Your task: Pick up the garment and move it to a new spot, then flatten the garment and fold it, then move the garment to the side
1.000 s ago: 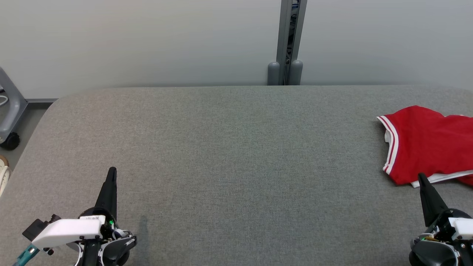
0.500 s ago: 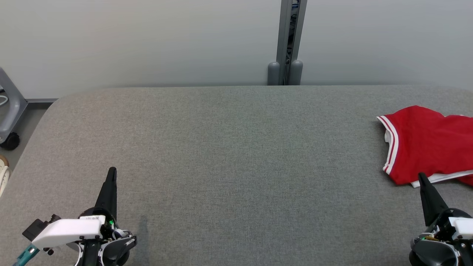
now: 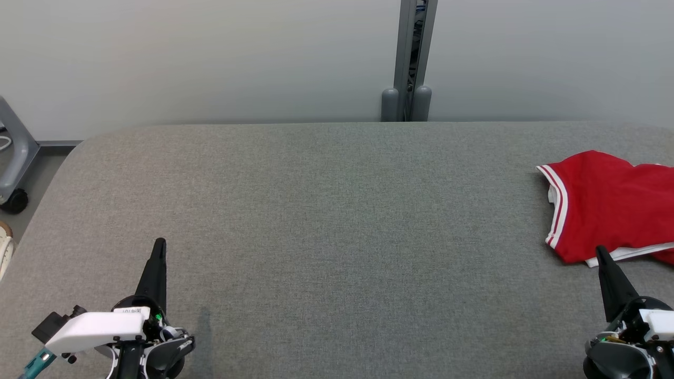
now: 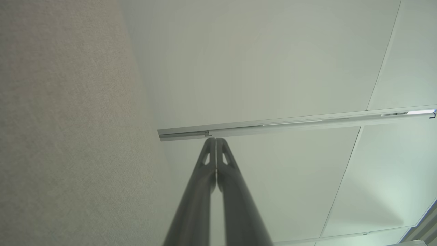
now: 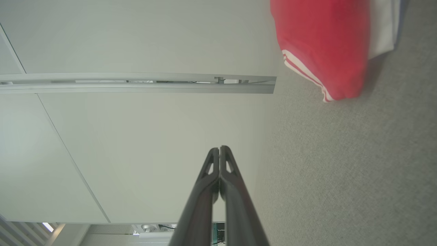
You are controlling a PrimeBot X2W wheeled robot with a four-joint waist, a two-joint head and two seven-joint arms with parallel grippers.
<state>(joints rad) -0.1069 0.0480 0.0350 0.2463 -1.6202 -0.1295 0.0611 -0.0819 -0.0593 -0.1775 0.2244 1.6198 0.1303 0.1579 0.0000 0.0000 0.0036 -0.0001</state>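
Note:
A red garment (image 3: 611, 205) with white striped trim lies folded at the right edge of the grey table (image 3: 337, 210), partly cut off by that edge of the head view. My right gripper (image 3: 600, 252) is shut, its tip just in front of the garment's near hem and holding nothing. In the right wrist view the garment (image 5: 324, 44) sits at the upper right, beyond the shut right gripper (image 5: 219, 148). My left gripper (image 3: 159, 243) rests shut at the lower left, far from the garment; its closed fingers (image 4: 215, 140) point toward the wall.
A grey post (image 3: 408, 60) stands against the wall behind the table's far edge. A wheeled grey stand (image 3: 13, 158) is on the floor past the table's left end.

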